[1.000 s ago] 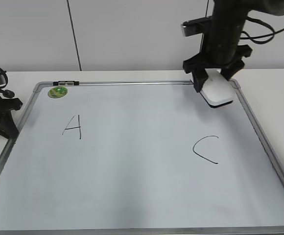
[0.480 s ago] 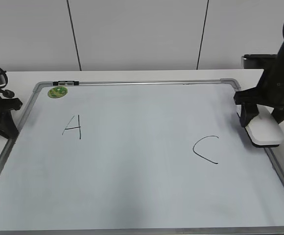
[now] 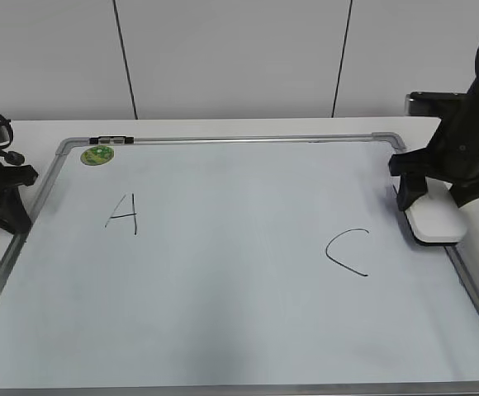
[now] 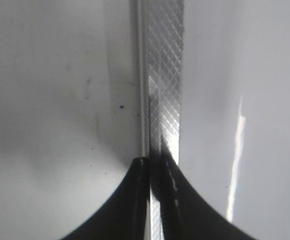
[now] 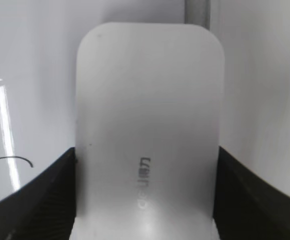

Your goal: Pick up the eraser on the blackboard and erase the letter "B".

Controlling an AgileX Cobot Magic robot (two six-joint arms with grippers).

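My right gripper (image 3: 438, 200) is shut on the white eraser (image 3: 434, 223) and holds it low over the right edge of the whiteboard (image 3: 223, 297). I cannot tell if the eraser touches the board. In the right wrist view the eraser (image 5: 147, 115) fills the space between the black fingers (image 5: 45, 200), with grey lettering on its top. The board shows a black "A" (image 3: 122, 214) and a "C" (image 3: 347, 252). No "B" is visible between them. My left gripper (image 3: 0, 198) is at the board's left edge, shut and empty, over the metal frame (image 4: 165, 75).
A small green round magnet (image 3: 97, 154) sits at the board's far left corner. A short dark piece (image 3: 111, 139) lies on the top frame beside it. The end of the "C" stroke (image 5: 10, 160) shows left of the eraser. White table surrounds the board.
My right gripper carried the eraser from the board's far right corner forward along the right edge, then settled slightly lower and inward. The left arm has not moved.
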